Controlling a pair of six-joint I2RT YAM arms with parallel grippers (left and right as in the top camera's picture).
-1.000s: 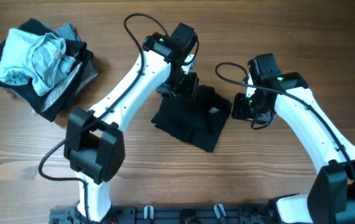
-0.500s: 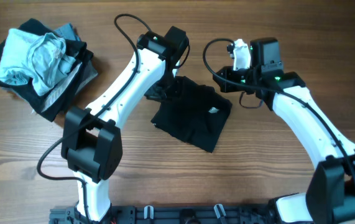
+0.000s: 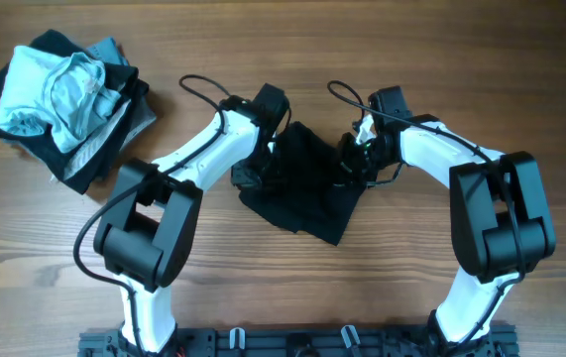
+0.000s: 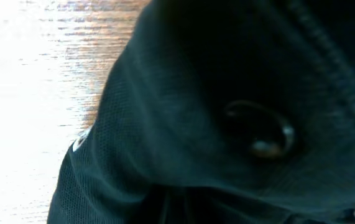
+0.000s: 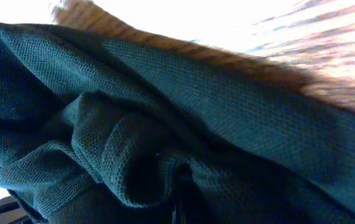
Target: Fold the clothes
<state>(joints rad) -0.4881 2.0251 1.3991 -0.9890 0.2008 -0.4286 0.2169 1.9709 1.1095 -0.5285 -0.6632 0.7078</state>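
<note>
Black T-shirt (image 3: 307, 183), folded, rumpled.

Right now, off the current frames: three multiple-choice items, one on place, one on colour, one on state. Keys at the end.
1. Seen from overhead, where on the table is the pile of clothes?
A. Top left
B. Bottom right
C. Centre

2. What colour is the shirt at the centre?
A. White
B. Red
C. Black

3. How does the shirt lie?
A. Spread flat with both sleeves out
B. Folded into a small bundle
C. Hanging off the table's edge

Answers:
1 A: the pile sits in the top left corner, apart from both arms.
2 C: it reads black against the wood.
3 B: it shows as a compact, roughly square shape, wholly on the table, with no sleeves spread.
</note>
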